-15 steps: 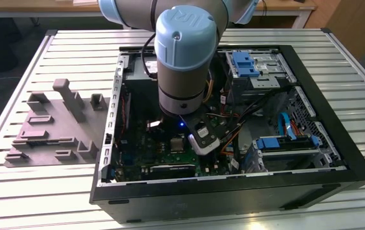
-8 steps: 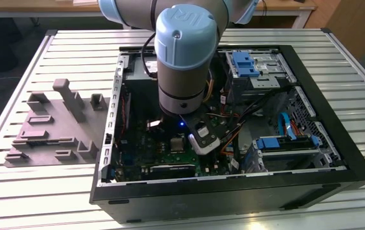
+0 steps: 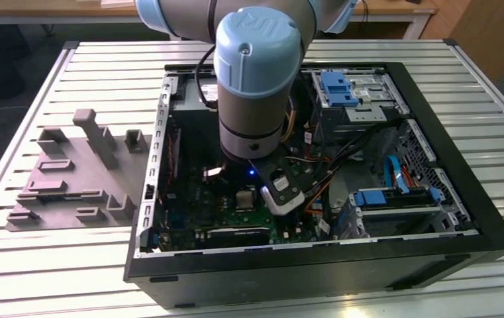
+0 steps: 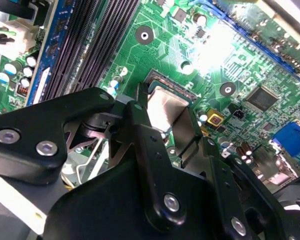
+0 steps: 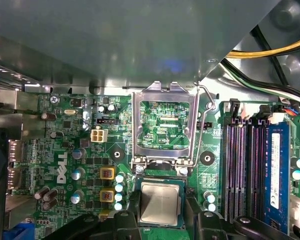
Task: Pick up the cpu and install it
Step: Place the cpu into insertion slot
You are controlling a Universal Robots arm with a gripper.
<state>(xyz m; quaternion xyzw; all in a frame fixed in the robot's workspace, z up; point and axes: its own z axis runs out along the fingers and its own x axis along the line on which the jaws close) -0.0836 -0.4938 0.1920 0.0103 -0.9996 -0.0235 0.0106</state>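
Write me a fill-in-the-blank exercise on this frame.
The circuit board around the small flat square silvery cpu is ____. The silver rectangular metal socket frame beside it is swung ____, not shut over it. The board lies inside a ____ computer case. The dull grey plastic blocks lie outside the case, on the exterior view's ____.
Missing: green; open; black; left.

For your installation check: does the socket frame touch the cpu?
Apart: the first wrist view shows the socket frame flipped open, clear of the cpu.
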